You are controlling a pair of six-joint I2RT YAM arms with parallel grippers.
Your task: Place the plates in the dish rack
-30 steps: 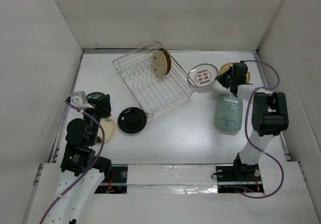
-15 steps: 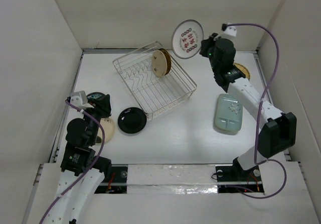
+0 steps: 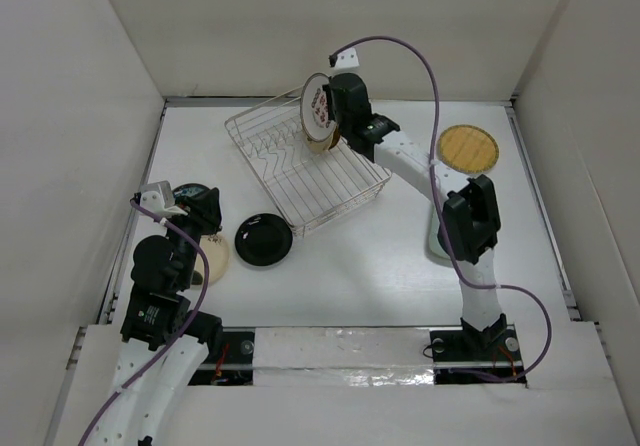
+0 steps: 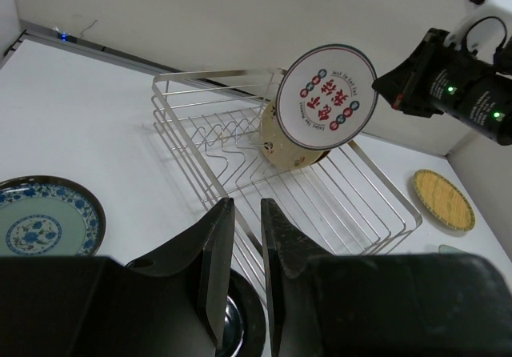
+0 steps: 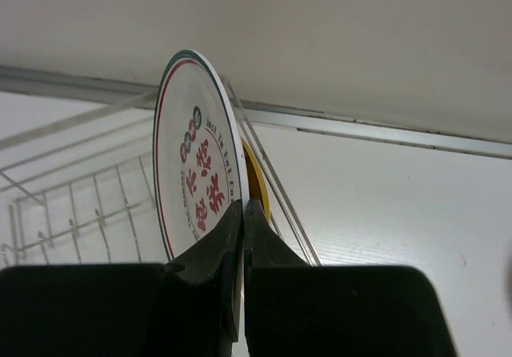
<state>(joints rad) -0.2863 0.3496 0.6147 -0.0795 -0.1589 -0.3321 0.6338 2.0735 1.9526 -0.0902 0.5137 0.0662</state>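
My right gripper (image 3: 330, 106) (image 5: 242, 203) is shut on the rim of the white plate with red marks (image 3: 317, 105) (image 5: 196, 181) (image 4: 326, 95). It holds the plate on edge above the far corner of the silver wire dish rack (image 3: 300, 171) (image 4: 336, 205). Just behind it a tan round plate (image 3: 322, 138) (image 4: 282, 139) stands upright in the rack. My left gripper (image 3: 205, 211) (image 4: 242, 209) hovers high at the left, its fingers a narrow gap apart with nothing between. Beside it lie a teal patterned plate (image 3: 189, 193) (image 4: 44, 222), a cream plate (image 3: 213, 257) and a glossy black plate (image 3: 264, 238).
A brown-and-gold plate (image 3: 469, 148) (image 4: 444, 200) lies at the far right. The pale green rectangular plate (image 3: 434, 238) is mostly hidden behind my right arm's upper link. White walls enclose the table on the back, left and right.
My right arm has lifted the white red-marked plate from the right side of the table and swung it left, over the rack's far corner. The left arm has not moved.
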